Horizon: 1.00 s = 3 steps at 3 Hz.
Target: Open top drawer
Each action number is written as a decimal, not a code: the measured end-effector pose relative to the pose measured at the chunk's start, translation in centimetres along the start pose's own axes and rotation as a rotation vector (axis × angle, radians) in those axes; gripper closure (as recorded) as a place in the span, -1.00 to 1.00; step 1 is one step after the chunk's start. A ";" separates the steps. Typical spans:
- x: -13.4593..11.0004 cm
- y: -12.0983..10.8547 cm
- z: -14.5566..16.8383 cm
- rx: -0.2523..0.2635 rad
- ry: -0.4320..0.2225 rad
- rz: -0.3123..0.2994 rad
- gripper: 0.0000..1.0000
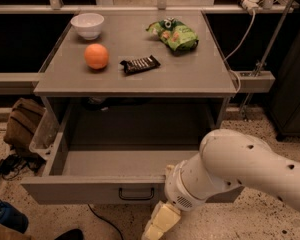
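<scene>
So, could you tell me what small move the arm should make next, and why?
Probably draw the gripper back, away from the top drawer. The drawer already stands pulled far out, its grey box exposed, and the gripper hangs below its front, right of the black handle, not on it.

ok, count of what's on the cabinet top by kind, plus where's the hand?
Bowl: 1
Orange: 1
Dark-wrapped snack bar: 1
Green snack bag: 1
Total: 4
Hand: low, in front of the pulled-out top drawer, below its front panel.
</scene>
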<state>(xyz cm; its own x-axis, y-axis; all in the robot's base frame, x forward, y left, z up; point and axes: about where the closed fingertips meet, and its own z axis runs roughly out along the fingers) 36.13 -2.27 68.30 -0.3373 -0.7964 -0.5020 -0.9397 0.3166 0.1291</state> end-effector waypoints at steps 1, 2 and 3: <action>0.0 0.0 0.0 0.000 0.000 0.000 -1.00; 0.4 1.5 0.9 -0.040 0.023 -0.005 -1.00; 0.2 1.6 0.6 -0.040 0.023 -0.005 -1.00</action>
<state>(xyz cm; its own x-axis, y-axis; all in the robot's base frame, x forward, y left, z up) 34.63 -1.63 67.82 -0.3329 -0.8098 -0.4831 -0.9429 0.2918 0.1607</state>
